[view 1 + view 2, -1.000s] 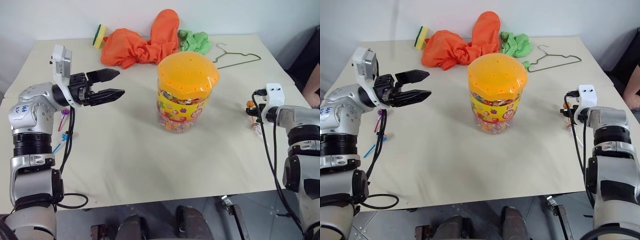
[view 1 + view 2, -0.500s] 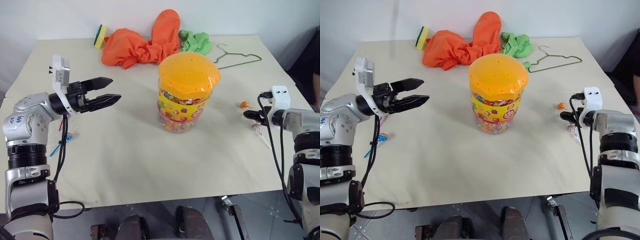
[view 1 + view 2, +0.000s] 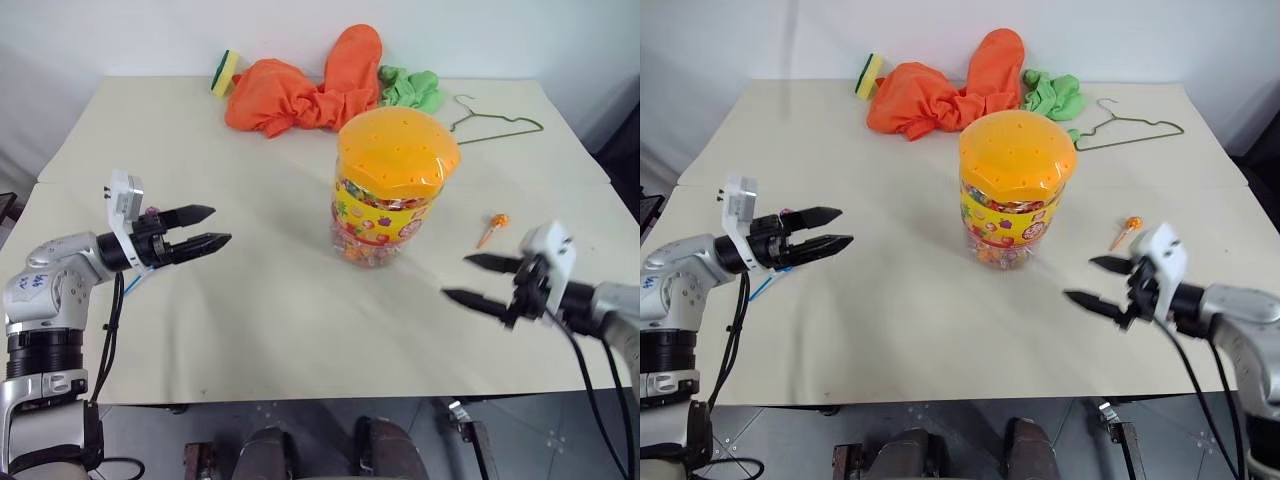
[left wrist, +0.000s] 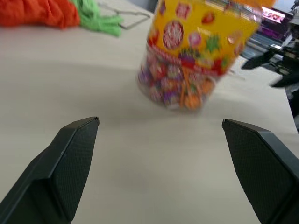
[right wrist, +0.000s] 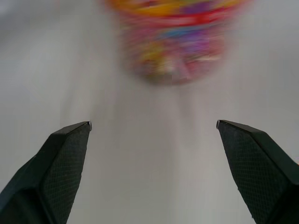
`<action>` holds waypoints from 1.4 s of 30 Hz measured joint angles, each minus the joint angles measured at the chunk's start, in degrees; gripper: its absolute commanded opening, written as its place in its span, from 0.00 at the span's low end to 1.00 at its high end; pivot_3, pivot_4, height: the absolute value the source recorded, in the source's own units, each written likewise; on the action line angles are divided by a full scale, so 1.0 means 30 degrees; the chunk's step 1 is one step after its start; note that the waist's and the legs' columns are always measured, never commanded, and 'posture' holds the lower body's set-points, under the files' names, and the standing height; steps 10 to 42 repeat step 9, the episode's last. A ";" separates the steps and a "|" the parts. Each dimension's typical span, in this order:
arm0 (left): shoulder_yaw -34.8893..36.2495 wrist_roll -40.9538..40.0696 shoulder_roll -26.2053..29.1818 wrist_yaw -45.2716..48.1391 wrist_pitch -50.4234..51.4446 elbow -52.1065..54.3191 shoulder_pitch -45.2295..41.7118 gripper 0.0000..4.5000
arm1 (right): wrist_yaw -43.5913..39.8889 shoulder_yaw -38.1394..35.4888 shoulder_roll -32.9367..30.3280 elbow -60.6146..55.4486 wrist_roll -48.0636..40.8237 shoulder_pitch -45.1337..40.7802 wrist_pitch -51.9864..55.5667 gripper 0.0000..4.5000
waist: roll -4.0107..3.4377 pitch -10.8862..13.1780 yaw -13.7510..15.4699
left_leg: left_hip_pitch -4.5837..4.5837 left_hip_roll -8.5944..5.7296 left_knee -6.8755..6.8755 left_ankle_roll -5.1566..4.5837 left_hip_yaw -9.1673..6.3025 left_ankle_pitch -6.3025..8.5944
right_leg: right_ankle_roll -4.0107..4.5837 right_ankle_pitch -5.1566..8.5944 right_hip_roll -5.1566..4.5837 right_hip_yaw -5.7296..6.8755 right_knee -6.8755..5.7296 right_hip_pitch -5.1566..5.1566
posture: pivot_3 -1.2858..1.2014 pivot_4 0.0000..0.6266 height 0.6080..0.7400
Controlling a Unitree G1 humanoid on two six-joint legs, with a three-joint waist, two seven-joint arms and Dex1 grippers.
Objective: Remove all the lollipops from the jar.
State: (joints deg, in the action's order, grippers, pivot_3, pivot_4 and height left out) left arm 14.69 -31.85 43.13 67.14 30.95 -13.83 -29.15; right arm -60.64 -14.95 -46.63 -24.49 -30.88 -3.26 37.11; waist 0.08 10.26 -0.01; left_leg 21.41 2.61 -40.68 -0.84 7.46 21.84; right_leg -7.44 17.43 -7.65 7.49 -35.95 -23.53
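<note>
Both claws gape empty; right claw [image 3: 1098, 282] has released its orange lollipop [image 3: 1131, 224] (left claw [image 3: 826, 229] lower than before).

Both grippers, left [image 3: 837, 229] and right [image 3: 1087, 282], are hovering wide apart, flanking the jar [image 3: 1015, 188]; an orange lollipop [image 3: 1127, 229] is lying nearby.

A wide table [image 3: 250, 330] covered in a pale beige cloth is seen, with a crease running across the cloth from its left edge. Behind the table's far edge a plain white wall [image 3: 120, 35] is found, evenly and softly lit, and only faint shadows are cast on the cloth. Below the table's near edge a grey floor [image 3: 780, 445] is shown, and a dark area is made out at the right margin past the table's right edge.
</note>
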 measured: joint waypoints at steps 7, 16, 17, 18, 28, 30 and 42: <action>0.0168 -0.0240 0.0090 0.0191 0.0113 0.1490 0.1696 1.00 | 0.0788 0.2536 0.1670 0.2038 0.2603 0.0813 -0.4429 1.00 | 0.0041 -0.0023 -0.0025 | -0.0007 0.0009 -0.0031 0.0002 -0.0003 0.0001 | 0.0001 0.0001 0.0001 0.0000 -0.0012 0.0011 | 0.52 0.24 1.00; 0.0184 -0.0618 -0.0043 -0.0042 0.0331 0.2451 0.2241 1.00 | 0.1891 0.2484 0.2463 0.2626 0.2747 0.0414 -0.4603 1.00 | 0.0039 -0.0024 -0.0049 | -0.0009 0.0013 -0.0028 0.0003 -0.0002 0.0002 | 0.0004 0.0002 0.0002 -0.0002 -0.0015 0.0006 | 0.52 0.24 1.00; 0.0184 -0.0618 -0.0043 -0.0042 0.0331 0.2451 0.2241 1.00 | 0.1891 0.2484 0.2463 0.2626 0.2747 0.0414 -0.4603 1.00 | 0.0039 -0.0024 -0.0049 | -0.0009 0.0013 -0.0028 0.0003 -0.0002 0.0002 | 0.0004 0.0002 0.0002 -0.0002 -0.0015 0.0006 | 0.52 0.24 1.00; 0.0184 -0.0618 -0.0043 -0.0042 0.0331 0.2451 0.2241 1.00 | 0.1891 0.2484 0.2463 0.2626 0.2747 0.0414 -0.4603 1.00 | 0.0039 -0.0024 -0.0049 | -0.0009 0.0013 -0.0028 0.0003 -0.0002 0.0002 | 0.0004 0.0002 0.0002 -0.0002 -0.0015 0.0006 | 0.52 0.24 1.00; 0.0184 -0.0618 -0.0043 -0.0042 0.0331 0.2451 0.2241 1.00 | 0.1891 0.2484 0.2463 0.2626 0.2747 0.0414 -0.4603 1.00 | 0.0039 -0.0024 -0.0049 | -0.0009 0.0013 -0.0028 0.0003 -0.0002 0.0002 | 0.0004 0.0002 0.0002 -0.0002 -0.0015 0.0006 | 0.52 0.24 1.00; 0.0184 -0.0618 -0.0043 -0.0042 0.0331 0.2451 0.2241 1.00 | 0.1891 0.2484 0.2463 0.2626 0.2747 0.0414 -0.4603 1.00 | 0.0039 -0.0024 -0.0049 | -0.0009 0.0013 -0.0028 0.0003 -0.0002 0.0002 | 0.0004 0.0002 0.0002 -0.0002 -0.0015 0.0006 | 0.52 0.24 1.00; 0.0184 -0.0618 -0.0043 -0.0042 0.0331 0.2451 0.2241 1.00 | 0.1891 0.2484 0.2463 0.2626 0.2747 0.0414 -0.4603 1.00 | 0.0039 -0.0024 -0.0049 | -0.0009 0.0013 -0.0028 0.0003 -0.0002 0.0002 | 0.0004 0.0002 0.0002 -0.0002 -0.0015 0.0006 | 0.52 0.24 1.00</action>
